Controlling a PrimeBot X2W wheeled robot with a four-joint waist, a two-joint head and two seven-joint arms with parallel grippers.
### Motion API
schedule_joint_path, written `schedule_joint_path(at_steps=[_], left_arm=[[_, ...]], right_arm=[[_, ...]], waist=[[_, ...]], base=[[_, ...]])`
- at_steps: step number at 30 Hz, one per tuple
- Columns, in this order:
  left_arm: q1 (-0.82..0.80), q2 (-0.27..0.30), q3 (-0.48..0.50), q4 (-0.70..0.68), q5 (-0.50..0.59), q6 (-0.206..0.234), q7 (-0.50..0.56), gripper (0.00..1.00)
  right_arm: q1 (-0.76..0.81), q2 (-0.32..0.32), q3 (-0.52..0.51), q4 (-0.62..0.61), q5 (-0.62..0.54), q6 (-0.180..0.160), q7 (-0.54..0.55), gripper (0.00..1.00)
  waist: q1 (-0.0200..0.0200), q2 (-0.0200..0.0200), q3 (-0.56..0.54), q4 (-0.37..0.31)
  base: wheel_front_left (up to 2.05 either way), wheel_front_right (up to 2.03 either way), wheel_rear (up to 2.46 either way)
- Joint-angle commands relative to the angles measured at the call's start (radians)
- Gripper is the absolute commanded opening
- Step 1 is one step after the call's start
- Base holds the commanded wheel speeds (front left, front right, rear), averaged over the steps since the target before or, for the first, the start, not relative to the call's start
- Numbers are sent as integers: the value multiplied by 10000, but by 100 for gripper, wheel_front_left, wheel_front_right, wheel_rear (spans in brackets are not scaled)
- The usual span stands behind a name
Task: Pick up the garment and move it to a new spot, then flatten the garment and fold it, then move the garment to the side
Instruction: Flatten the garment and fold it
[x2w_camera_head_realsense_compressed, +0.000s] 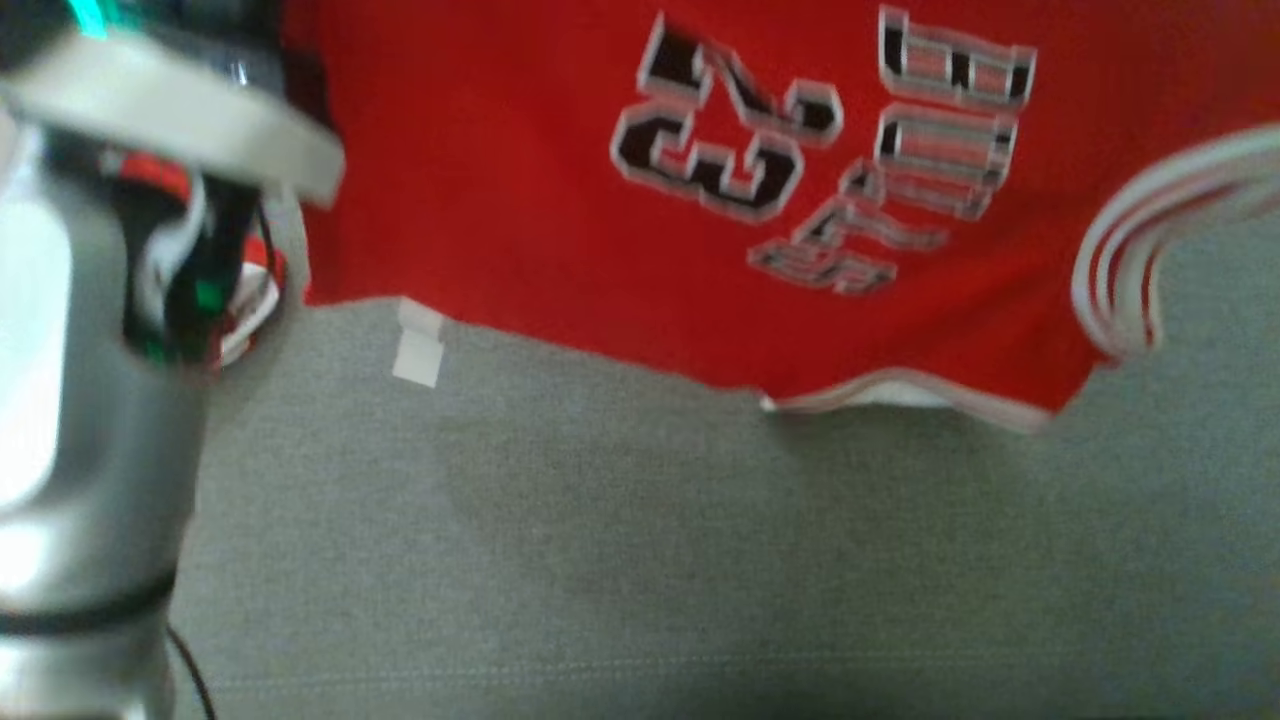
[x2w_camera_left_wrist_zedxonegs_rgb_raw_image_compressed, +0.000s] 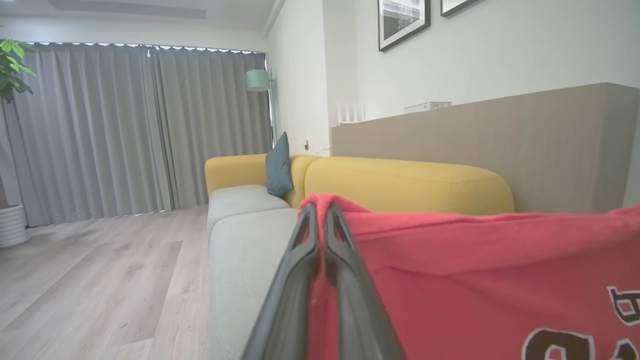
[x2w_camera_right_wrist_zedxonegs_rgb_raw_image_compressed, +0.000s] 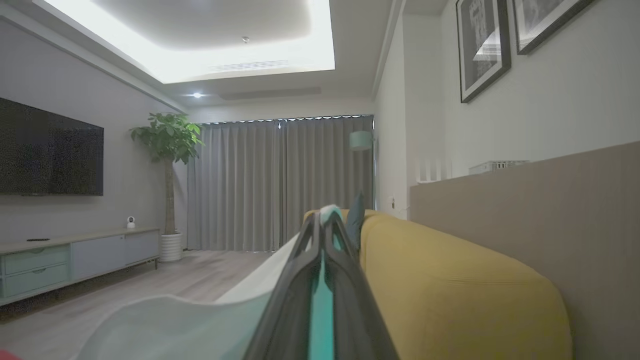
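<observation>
The left arm's pale forearm (x2w_camera_head_realsense_compressed: 70, 400) rises along the left edge of the head view, blurred and close to the camera. In its own wrist view the left gripper (x2w_camera_left_wrist_zedxonegs_rgb_raw_image_compressed: 321, 209) points level along the sofa, fingers pressed almost together and pinching the top edge of the red garment (x2w_camera_left_wrist_zedxonegs_rgb_raw_image_compressed: 450, 260), which falls away below and to the right of the fingers.

Seen from the head, the garment hangs spread across the far side of the grey sofa seat (x2w_camera_head_realsense_compressed: 640, 560), printed number and lettering turned sideways. Its lower hem slants down from the left towards the right. A small white tag (x2w_camera_head_realsense_compressed: 418, 345) dangles from the hem near the left end, and a white-striped armhole trim (x2w_camera_head_realsense_compressed: 1120, 270) curls at the right edge.

The right gripper (x2w_camera_right_wrist_zedxonegs_rgb_raw_image_compressed: 324, 220) also points level, along the yellow backrest (x2w_camera_right_wrist_zedxonegs_rgb_raw_image_compressed: 450, 290). Its fingers are drawn narrow on a pale, teal-tinted fold of cloth (x2w_camera_right_wrist_zedxonegs_rgb_raw_image_compressed: 175, 325) that sweeps down to the lower left, seemingly the garment's light trim
</observation>
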Motion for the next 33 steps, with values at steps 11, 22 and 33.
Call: schedule_joint_path(at_steps=[11, 22, 33], left_arm=[[-5277, -709, 370, 6426, -60, -769, -3117, 0], [-6842, -1137, 321, 9219, 96, -1028, -3771, 0], [-5164, -1504, 179, 11503, -528, -1109, -3777, 0]], right_arm=[[-6531, -190, 2304, 5960, 221, -7, -2754, 0], [-8762, 419, 4023, 9540, 1006, -7, -4460, 0], [-6700, 610, 5611, 11407, 2212, -7, -4924, 0]], waist=[[0, 0, 1110, -44], [0, 0, 1879, -192], [0, 0, 2643, -376]], base=[[0, 0, 0], [0, 0, 0], [0, 0, 0]])
